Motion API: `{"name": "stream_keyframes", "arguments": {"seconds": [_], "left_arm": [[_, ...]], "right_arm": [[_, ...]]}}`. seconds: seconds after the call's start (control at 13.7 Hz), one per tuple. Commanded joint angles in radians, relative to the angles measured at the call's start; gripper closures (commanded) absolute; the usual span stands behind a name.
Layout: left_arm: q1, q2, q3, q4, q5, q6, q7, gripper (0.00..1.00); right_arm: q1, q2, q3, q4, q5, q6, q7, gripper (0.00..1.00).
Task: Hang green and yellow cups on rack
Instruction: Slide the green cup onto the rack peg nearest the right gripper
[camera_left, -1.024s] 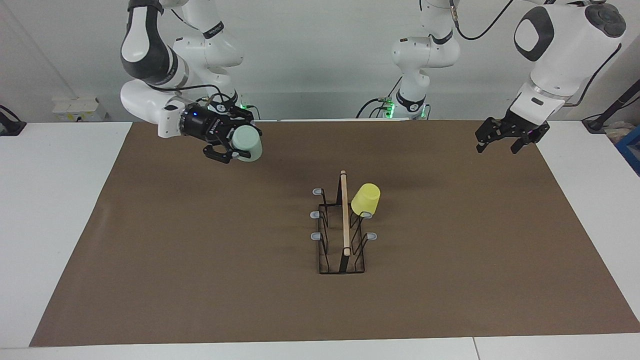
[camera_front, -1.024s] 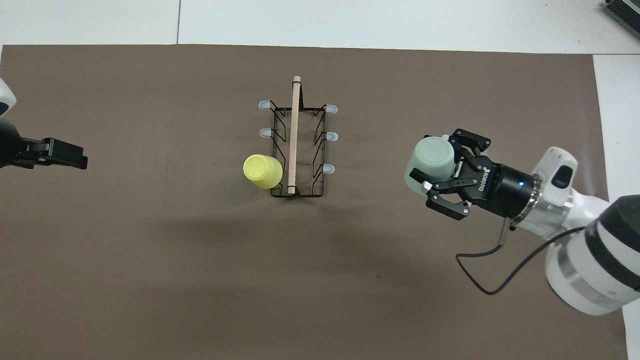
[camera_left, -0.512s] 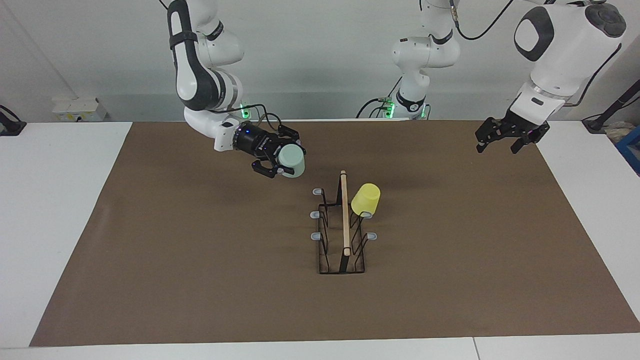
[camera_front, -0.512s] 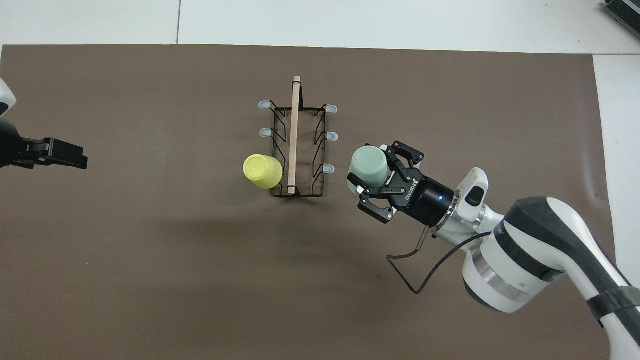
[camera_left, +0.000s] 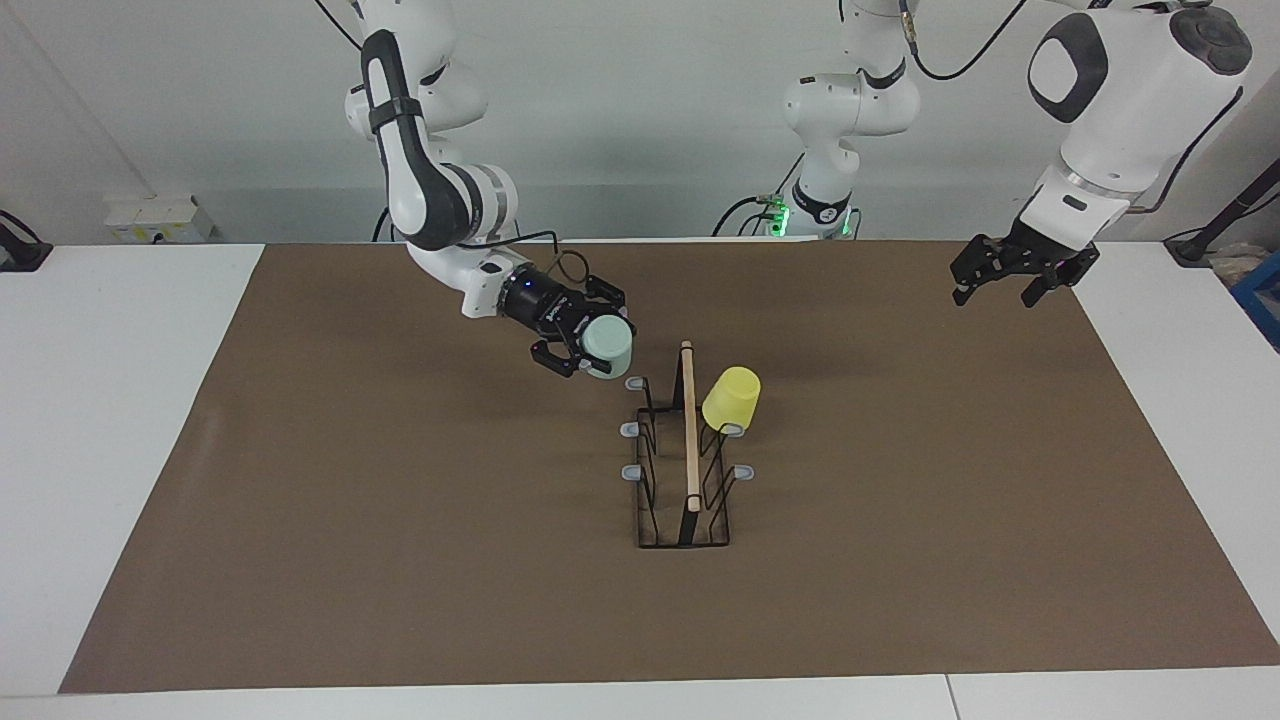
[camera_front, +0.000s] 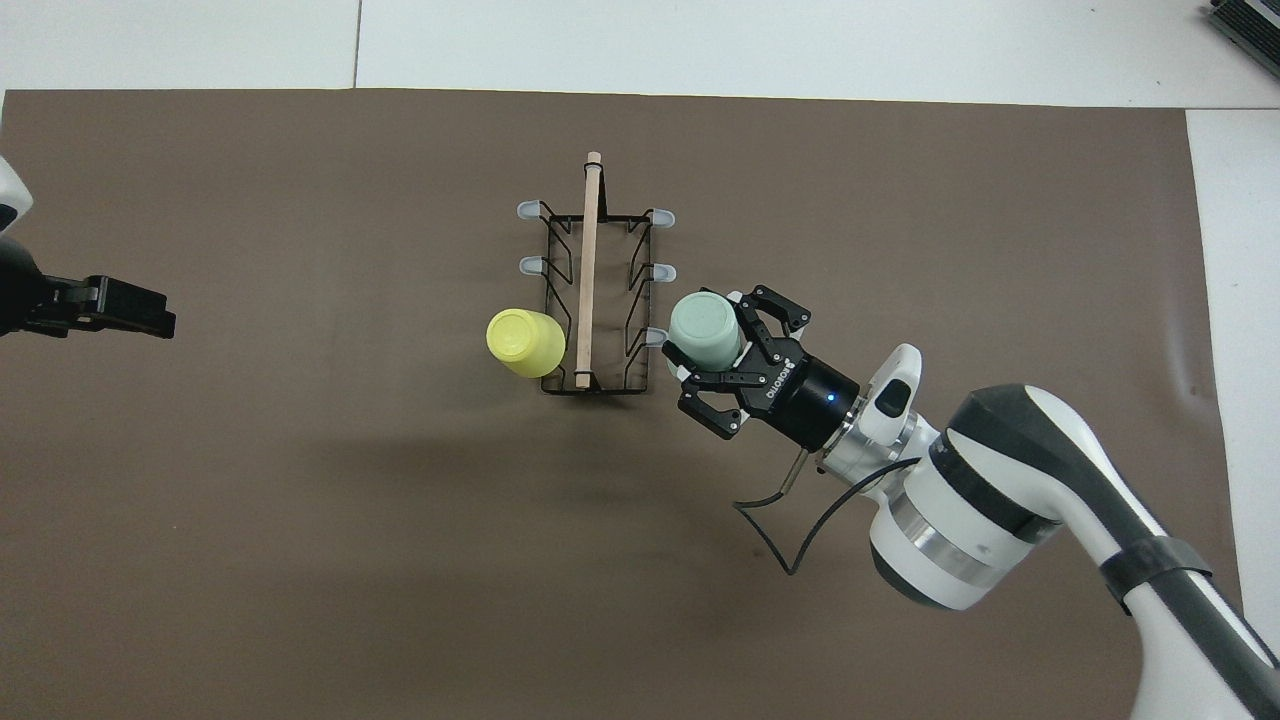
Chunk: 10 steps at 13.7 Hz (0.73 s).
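Note:
The black wire rack with a wooden top rod stands mid-mat. The yellow cup hangs mouth-down on the peg nearest the robots, on the side toward the left arm. My right gripper is shut on the pale green cup, holding it in the air, tilted, just above the nearest peg on the right arm's side. Whether cup and peg touch I cannot tell. My left gripper waits open and holds nothing, over the mat's edge at the left arm's end.
A brown mat covers most of the white table. The other grey-tipped pegs on the rack are bare. A black cable loops down from my right wrist over the mat.
My right arm has carried the green cup from the right arm's end of the mat across to the rack's side. The left arm, rack and yellow cup have not moved.

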Motion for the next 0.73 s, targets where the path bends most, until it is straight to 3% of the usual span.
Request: {"name": "stream_keyframes", "arguments": {"seconds": [0.0,0.22,0.37,0.66], "left_arm": [[-0.003,0.000,0.003,0.006,-0.005,-0.005,-0.013,0.00],[-0.003,0.000,0.003,0.006,-0.005,-0.005,-0.011,0.00],[-0.003,0.000,0.003,0.006,-0.005,-0.005,-0.013,0.00],[-0.003,0.000,0.003,0.006,-0.005,-0.005,-0.013,0.00]], "right_arm": [[0.010,0.045,-0.008,0.058,0.039,0.038,-0.025,1.00],[0.013,0.071,-0.005,0.069,0.126,0.024,-0.058,1.00],[0.068,0.128,-0.009,0.077,0.271,-0.032,-0.104,1.00],[0.084,0.169,-0.016,0.100,0.296,-0.035,-0.149,1.00]]}}
